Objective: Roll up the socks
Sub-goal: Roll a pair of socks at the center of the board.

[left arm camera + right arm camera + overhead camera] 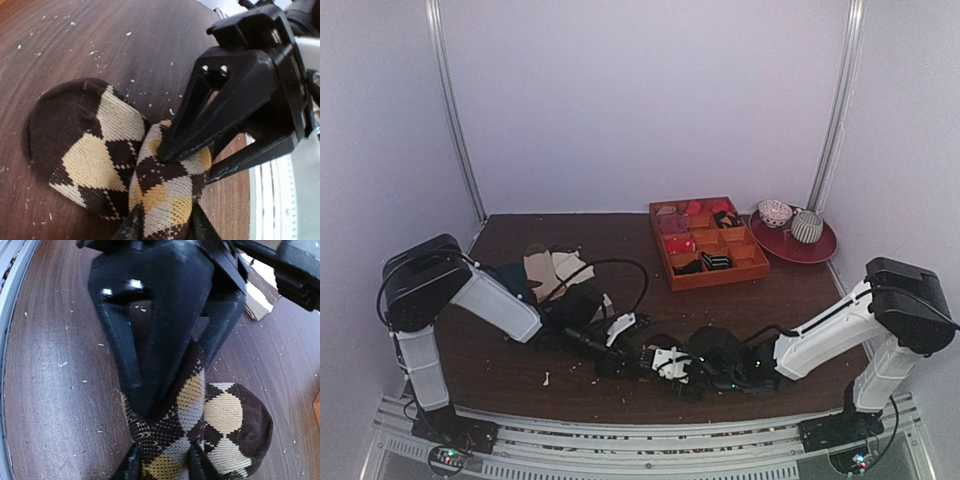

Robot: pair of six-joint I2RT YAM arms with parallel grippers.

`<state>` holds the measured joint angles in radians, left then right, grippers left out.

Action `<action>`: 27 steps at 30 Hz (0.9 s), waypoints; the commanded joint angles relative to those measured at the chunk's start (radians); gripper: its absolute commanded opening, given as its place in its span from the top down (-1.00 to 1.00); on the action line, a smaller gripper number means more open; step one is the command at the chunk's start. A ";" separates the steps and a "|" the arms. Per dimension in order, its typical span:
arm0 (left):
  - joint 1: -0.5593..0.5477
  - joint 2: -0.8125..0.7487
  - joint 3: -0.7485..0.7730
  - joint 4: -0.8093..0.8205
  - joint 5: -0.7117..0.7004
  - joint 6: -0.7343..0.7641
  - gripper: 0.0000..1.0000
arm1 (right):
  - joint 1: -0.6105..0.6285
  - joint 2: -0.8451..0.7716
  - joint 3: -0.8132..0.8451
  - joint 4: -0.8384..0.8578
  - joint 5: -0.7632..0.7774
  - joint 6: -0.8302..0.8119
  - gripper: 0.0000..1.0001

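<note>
The argyle socks (100, 145) lie on the brown table, partly rolled, with a flat dark toe end beside a tight roll. My left gripper (165, 227) is shut on the roll from one side. My right gripper (162, 467) is shut on the same roll (170, 450) from the opposite side. Each wrist view shows the other gripper's black fingers pressed on the roll. In the top view both grippers, left (625, 362) and right (660, 362), meet near the front middle of the table and hide the socks.
A pile of other socks (550, 272) lies at the back left. An orange compartment tray (720, 280) stands at the back right, beside a red plate (820, 252) with a cup and a bowl. A striped sock (260, 305) lies in the tray. The metal rail (620, 435) runs along the front edge.
</note>
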<state>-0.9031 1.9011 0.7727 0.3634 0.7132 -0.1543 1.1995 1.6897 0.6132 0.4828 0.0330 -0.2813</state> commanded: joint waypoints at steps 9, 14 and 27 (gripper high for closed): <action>-0.020 -0.419 -0.308 0.292 -0.283 0.117 -0.57 | -0.148 0.069 -0.017 -0.141 -0.500 0.314 0.60; -0.036 -0.447 -0.395 0.477 -0.264 0.192 -0.55 | -0.223 0.156 0.038 -0.249 -0.705 0.409 0.59; -0.043 -0.130 -0.345 0.701 -0.129 0.150 -0.43 | -0.276 0.218 0.054 -0.276 -0.765 0.445 0.59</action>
<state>-0.9382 1.7287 0.3996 0.9463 0.5362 -0.0010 0.9115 1.8259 0.7177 0.4633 -0.7208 0.1387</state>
